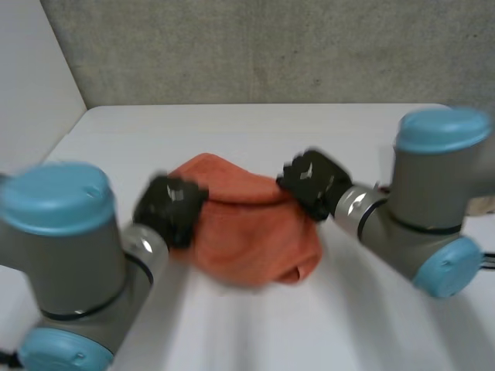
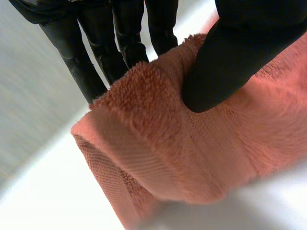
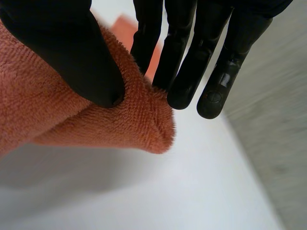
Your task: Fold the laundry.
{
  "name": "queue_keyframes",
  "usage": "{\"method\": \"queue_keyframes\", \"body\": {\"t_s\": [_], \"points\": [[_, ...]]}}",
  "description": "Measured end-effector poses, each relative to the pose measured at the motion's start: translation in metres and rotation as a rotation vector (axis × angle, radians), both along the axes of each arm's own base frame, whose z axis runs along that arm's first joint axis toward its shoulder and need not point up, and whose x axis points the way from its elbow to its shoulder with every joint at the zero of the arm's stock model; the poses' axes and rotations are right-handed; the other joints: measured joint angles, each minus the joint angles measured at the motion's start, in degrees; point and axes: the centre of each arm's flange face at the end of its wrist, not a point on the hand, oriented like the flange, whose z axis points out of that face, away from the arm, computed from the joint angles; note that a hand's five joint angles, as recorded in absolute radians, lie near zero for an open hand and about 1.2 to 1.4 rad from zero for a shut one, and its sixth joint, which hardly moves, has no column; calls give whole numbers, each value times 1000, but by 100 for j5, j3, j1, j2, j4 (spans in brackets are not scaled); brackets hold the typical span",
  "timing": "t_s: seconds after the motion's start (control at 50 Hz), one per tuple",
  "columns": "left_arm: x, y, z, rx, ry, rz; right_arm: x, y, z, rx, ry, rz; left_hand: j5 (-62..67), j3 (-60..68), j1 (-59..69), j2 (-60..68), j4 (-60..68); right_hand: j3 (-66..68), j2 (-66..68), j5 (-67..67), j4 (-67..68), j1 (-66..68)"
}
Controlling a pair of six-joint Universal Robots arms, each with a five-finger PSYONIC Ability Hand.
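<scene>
Left arm [image 1: 62,247]: nearest the camera in the head view, grey joint with light-blue caps, reaching forward over the table [image 1: 232,131]. Right arm [image 1: 433,201]: opposite side, angled inward toward the middle.

Towel [image 1: 247,232]: orange terry, bunched into a rounded mass near the middle of the table, between the two hands. Its upper edge spans from one hand to the other. The rest sags below that edge. Whether the lower part touches the table cannot be confirmed.

Left hand [image 1: 170,209]: at the towel's left end. In the left wrist view the thumb [image 2: 230,62] bears down on the near face of a folded, hemmed edge, with the fingers [image 2: 91,62] straight behind that edge. The edge is clamped between thumb and fingers.

Right hand [image 1: 313,182]: at the towel's upper right end. In the right wrist view the thumb presses onto a doubled corner of the towel and the fingers [image 3: 187,72] lie close together on the far side. The nearest one is tucked behind the cloth, so the corner is pinched. The tip of that corner juts out past the thumb, clear of the table, with shadow beneath it.

Surroundings: white table surface, and a grey wall [image 1: 271,46] behind its far edge.
</scene>
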Motion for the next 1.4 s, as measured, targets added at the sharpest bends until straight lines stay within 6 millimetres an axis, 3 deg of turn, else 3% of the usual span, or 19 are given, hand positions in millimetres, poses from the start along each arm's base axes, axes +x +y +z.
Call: {"method": "queue_keyframes", "body": {"t_s": [0.04,0.08,0.1,0.16,0.28,0.36,0.52,0.62,0.64,0.66,0.68,0.72,0.8,0.86,0.98,1.12,1.24,1.3,1.4], "points": [[-2,0,27,-74,54,2,-2,1,23,-42,-43,-8,0,0,0,0,0,11,0,0,4,0],[-1,2,84,-227,172,9,-6,6,71,-125,-142,-22,0,3,0,4,0,25,0,0,5,0],[0,3,92,-246,187,10,-7,7,77,-136,-156,-23,0,8,0,6,0,25,0,0,5,0],[9,15,153,-408,317,18,-13,15,128,-215,-268,-31,0,17,0,14,1,25,84,61,5,0],[25,32,200,-534,434,26,-24,30,196,-313,-394,-26,0,17,0,14,24,25,85,81,5,0],[28,33,198,-520,449,34,-22,22,204,-317,-398,-26,0,21,0,21,25,25,85,81,6,0],[22,10,142,-372,355,71,7,-22,155,-255,-300,-12,0,22,0,22,25,25,85,81,6,0],[16,-24,78,-220,230,124,34,-54,81,-181,-176,6,0,22,0,22,25,-217,-115,-113,-266,-168],[16,-24,78,-220,230,124,34,-54,81,-181,-176,6,0,22,0,22,25,-217,-115,-113,-266,-168],[17,-41,50,-158,179,153,36,-56,73,-172,-163,7,0,22,0,22,25,-217,-115,-113,-266,-168],[17,-48,38,-133,159,166,45,-63,37,-131,-108,7,0,27,0,25,26,-3249,-3319,-3078,-3296,-3106],[20,-65,11,-77,116,197,48,-67,15,-104,-70,-12,0,27,0,26,26,-4811,-4775,-4616,-4857,-4023],[24,-87,-20,-18,72,237,45,-69,2,-82,-35,-82,0,27,0,27,26,-5519,-5292,-5135,-5479,-4248],[28,-104,-37,5,53,265,34,-66,11,-71,-27,-165,0,27,0,27,26,-5524,-5292,-5135,-5479,-4248],[37,-126,-42,-6,57,303,-4,-49,45,-38,-53,-281,0,27,0,27,26,-5524,-5292,-5135,-5480,-4248],[44,-137,-39,-45,76,327,-51,-27,41,52,-9,-350,0,27,0,27,26,-5524,-5293,-5135,-5479,-4248],[46,-141,-39,-65,87,333,-91,-7,10,178,86,-386,-429,-680,-403,-790,-725,-5500,-5275,-5133,-5472,-4238],[47,-141,-40,-62,86,331,-109,2,-14,237,116,-389,-3798,-3957,-3925,-4011,-4043,-5437,-5275,-5115,-5468,-4228],[45,-135,-43,-46,78,320,-124,7,-47,245,101,-402,-4316,-4441,-4151,-4481,-4554,-5409,-5275,-5116,-5468,-4228]]}}
